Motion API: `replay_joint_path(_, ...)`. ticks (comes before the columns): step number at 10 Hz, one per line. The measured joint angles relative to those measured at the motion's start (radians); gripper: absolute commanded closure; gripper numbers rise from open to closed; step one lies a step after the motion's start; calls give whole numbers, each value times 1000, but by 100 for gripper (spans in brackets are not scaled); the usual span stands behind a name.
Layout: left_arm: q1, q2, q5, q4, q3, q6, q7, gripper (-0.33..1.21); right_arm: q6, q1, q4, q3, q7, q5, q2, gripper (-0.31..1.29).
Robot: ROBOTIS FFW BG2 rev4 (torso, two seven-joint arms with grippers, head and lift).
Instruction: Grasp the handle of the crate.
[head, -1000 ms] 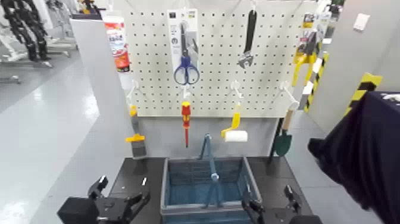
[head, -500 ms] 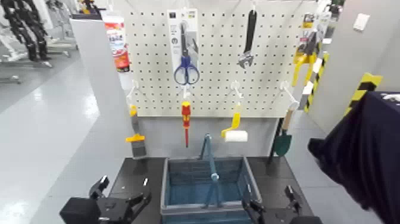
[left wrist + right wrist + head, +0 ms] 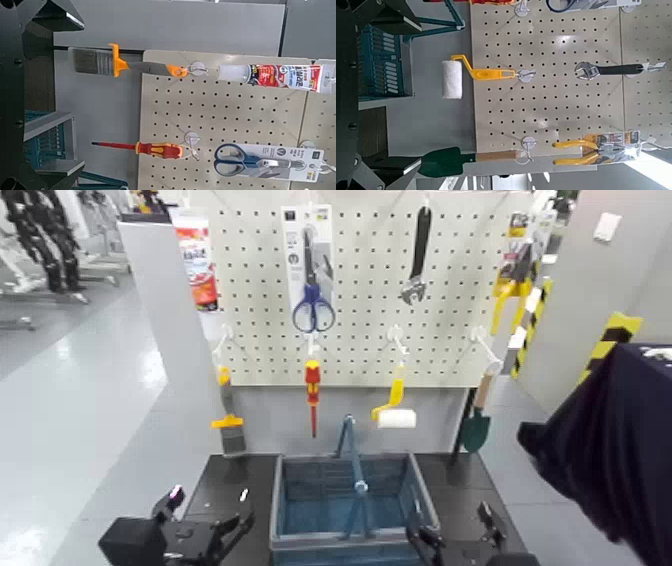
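The rectangular blue-grey plastic crate (image 3: 350, 542) with slotted walls and a grey rim sits on the dark surface (image 3: 256, 480). Beside the crate's left side is the black left hand (image 3: 213, 507), spread and empty, and at its near right corner is the right hand (image 3: 449, 512), also spread, contact unclear. The slim teal-blue plastic hoop handle (image 3: 355, 456) stands raised over the crate, between the two hands and apart from both.

I have my open left gripper (image 3: 213, 506) to the left of the crate (image 3: 320, 542) and my open right gripper (image 3: 448, 518) near its right side. The handle (image 3: 356, 462) stands raised; beyond, scissors (image 3: 313, 310) hang on the pegboard (image 3: 370, 290).
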Motion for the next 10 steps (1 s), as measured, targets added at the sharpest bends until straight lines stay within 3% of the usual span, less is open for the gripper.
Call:
replay_joint_path(4, -32, -6, 53, -19, 33, 102, -84, 10, 0, -1, 1, 1, 0, -1, -1, 14)
replay_joint_path(7, -69, -4, 170, -45, 57, 241, -146, 9, -2, 0, 2, 1, 0, -2, 0, 14)
replay_joint_path(10, -127, 40, 389, -53, 61, 392, -171, 10, -3, 0, 3, 1, 0, -4, 1, 14)
